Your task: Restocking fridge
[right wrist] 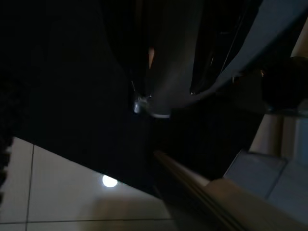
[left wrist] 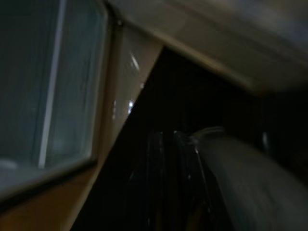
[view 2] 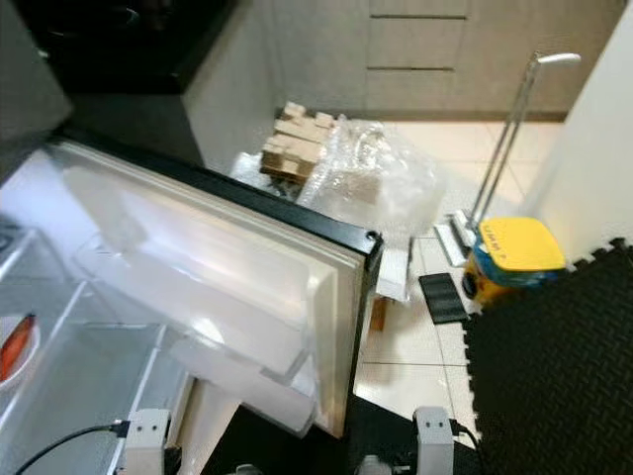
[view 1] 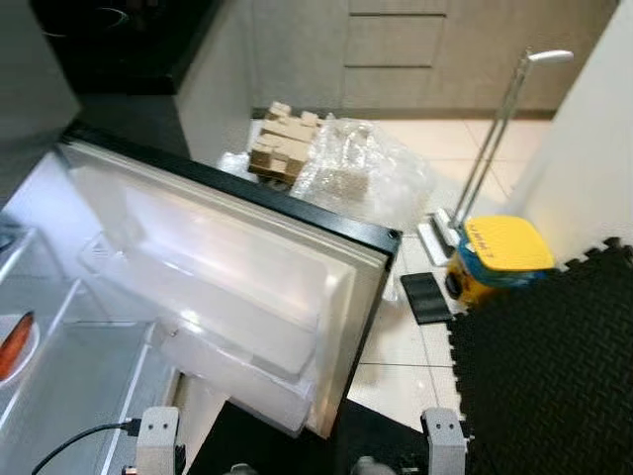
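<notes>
Standing wide open at the picture's left and middle: fridge door, white inner liner facing up toward the camera, dark outer edge along its far side, moulded door bins on the inner face. Beside it at far left, fridge interior with clear shelves and a white plate carrying an orange item, too small to identify. Beyond the door, on the tiled floor: crumpled clear plastic wrap and a stack of small cardboard boxes against pale cabinets. To the right, yellow-and-blue mop bucket with a flat mop leaning by the wall, a dark pad just beside it, and black foam floor mat at lower right. Along the bottom edge, two silver arm parts, one with a black cable. Left tool dim and blurred near the door edge; right tool in deep shade above the tiles; clenched or released cannot be told for either.
</notes>
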Robot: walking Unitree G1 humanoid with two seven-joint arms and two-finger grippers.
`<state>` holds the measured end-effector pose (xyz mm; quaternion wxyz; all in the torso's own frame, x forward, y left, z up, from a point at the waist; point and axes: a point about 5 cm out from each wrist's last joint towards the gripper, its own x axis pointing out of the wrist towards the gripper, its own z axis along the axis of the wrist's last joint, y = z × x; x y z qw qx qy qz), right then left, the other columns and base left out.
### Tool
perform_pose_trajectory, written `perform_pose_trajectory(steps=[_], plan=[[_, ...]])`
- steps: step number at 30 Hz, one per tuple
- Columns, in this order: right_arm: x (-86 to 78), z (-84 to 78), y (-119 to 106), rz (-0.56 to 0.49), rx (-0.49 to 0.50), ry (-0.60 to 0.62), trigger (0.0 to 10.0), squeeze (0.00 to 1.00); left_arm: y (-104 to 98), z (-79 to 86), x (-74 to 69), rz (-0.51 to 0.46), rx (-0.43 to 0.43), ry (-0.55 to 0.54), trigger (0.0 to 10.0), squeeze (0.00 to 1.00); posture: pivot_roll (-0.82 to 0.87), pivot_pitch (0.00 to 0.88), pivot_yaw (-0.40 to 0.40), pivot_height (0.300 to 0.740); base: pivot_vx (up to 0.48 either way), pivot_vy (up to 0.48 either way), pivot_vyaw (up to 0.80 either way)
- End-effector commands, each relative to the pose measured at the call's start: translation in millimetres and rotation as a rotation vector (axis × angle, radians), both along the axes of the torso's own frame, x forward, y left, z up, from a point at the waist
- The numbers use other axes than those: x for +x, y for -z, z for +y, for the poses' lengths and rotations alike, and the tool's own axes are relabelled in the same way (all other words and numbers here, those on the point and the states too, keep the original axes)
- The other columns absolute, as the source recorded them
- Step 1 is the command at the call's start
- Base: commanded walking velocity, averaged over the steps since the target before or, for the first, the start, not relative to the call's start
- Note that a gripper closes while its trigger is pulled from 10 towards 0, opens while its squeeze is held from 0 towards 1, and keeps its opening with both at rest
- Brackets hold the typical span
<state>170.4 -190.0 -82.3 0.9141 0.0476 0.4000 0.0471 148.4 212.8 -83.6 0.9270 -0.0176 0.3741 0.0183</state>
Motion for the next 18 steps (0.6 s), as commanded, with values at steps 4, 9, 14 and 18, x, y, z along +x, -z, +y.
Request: perform_pose_trajectory(steps=[4, 9, 14, 18], plan=[[-13.6, -1.0, 7.0, 0.063, 0.01, 0.023, 10.0, 0.0, 0.0, 3.8, 0.1, 0.016, 0.025, 0.016, 10.0, 0.0, -0.12, 0.125, 0.022, 0.721, -0.39, 0.0, 0.0], [-17.6, -3.8, 8.3, 0.074, 0.004, 0.023, 10.0, 0.0, 0.2, 1.0, 3.5, 0.024, 0.03, 0.025, 10.0, 0.0, -0.13, 0.12, 0.026, 0.721, -0.073, 0.0, 0.0], [-17.7, -4.4, 8.5, 0.081, -0.006, 0.01, 10.0, 0.0, 0.2, -1.3, 5.6, 0.028, 0.027, 0.032, 10.0, 0.0, -0.13, 0.119, 0.027, 0.721, 0.0, 0.0, 0.0], [-16.6, -2.2, 7.9, 0.078, 0.005, -0.031, 10.0, 0.0, 1.5, -3.5, 3.9, 0.036, 0.027, 0.04, 10.0, 0.0, -0.13, 0.115, 0.029, 0.721, 0.0, 0.0, 0.0]])
